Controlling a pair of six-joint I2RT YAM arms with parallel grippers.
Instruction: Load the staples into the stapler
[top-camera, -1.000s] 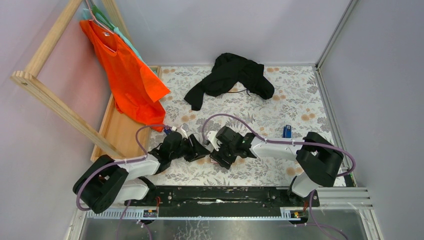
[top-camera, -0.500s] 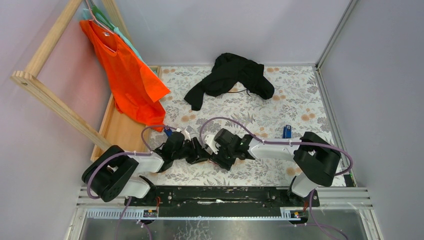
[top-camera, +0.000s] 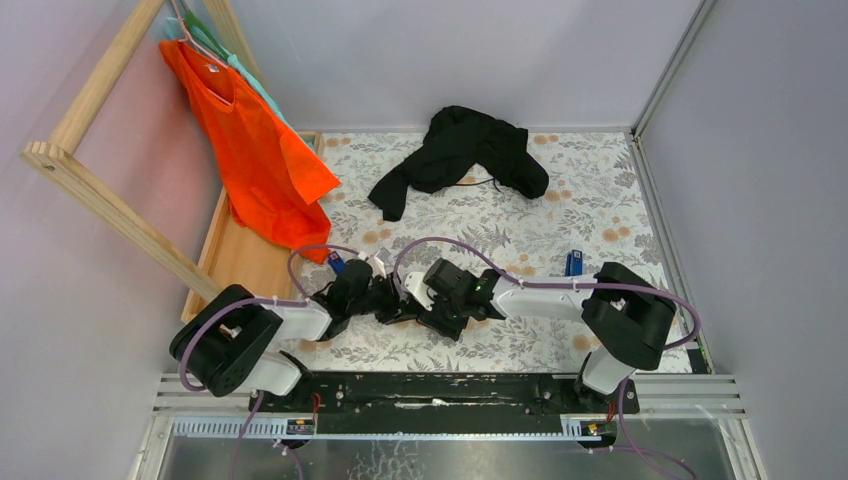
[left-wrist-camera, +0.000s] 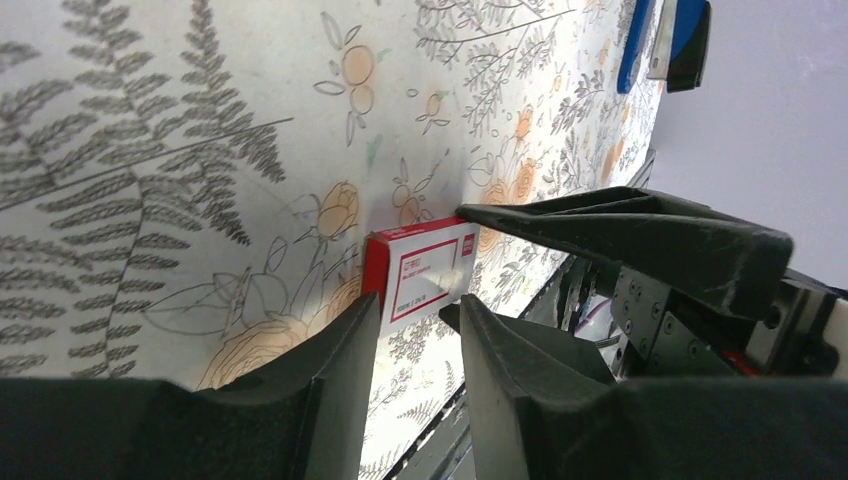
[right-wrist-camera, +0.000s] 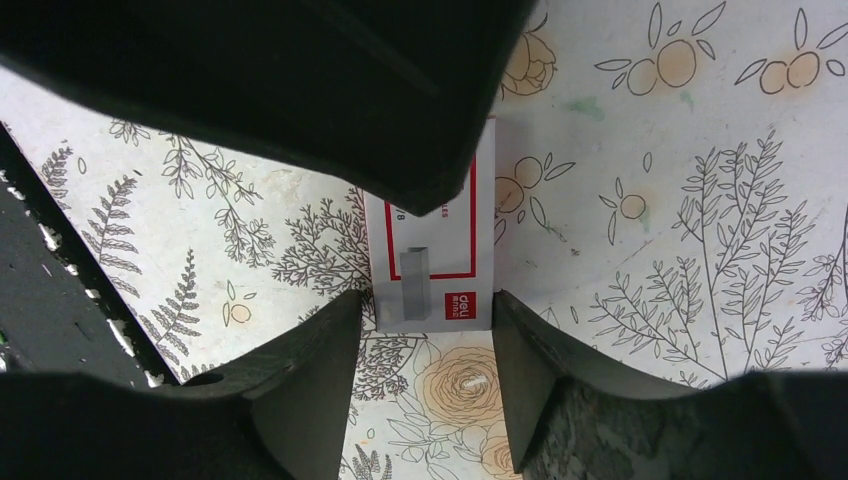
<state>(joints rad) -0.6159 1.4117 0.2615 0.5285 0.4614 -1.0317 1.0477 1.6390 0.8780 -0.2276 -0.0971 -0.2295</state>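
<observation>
Closer together have been brought the narrowly parted left gripper (left-wrist-camera: 410, 310) and the right gripper (right-wrist-camera: 428, 305), which straddles (grip not tellable) the small white-and-red cardboard staples box (left-wrist-camera: 425, 265), well apart from the small blue stapler (top-camera: 573, 263), not yet loaded.

White-and-red staple box (right-wrist-camera: 450, 250), lying flat

Only legible print is on the staple box (right-wrist-camera: 450, 262), right wrist view: white-on-red "deli" logo at its 5 o'clock corner. Characters toward 12 o'clock are partly covered and unreadable. In the left wrist view the box's print is too small to read.
</observation>
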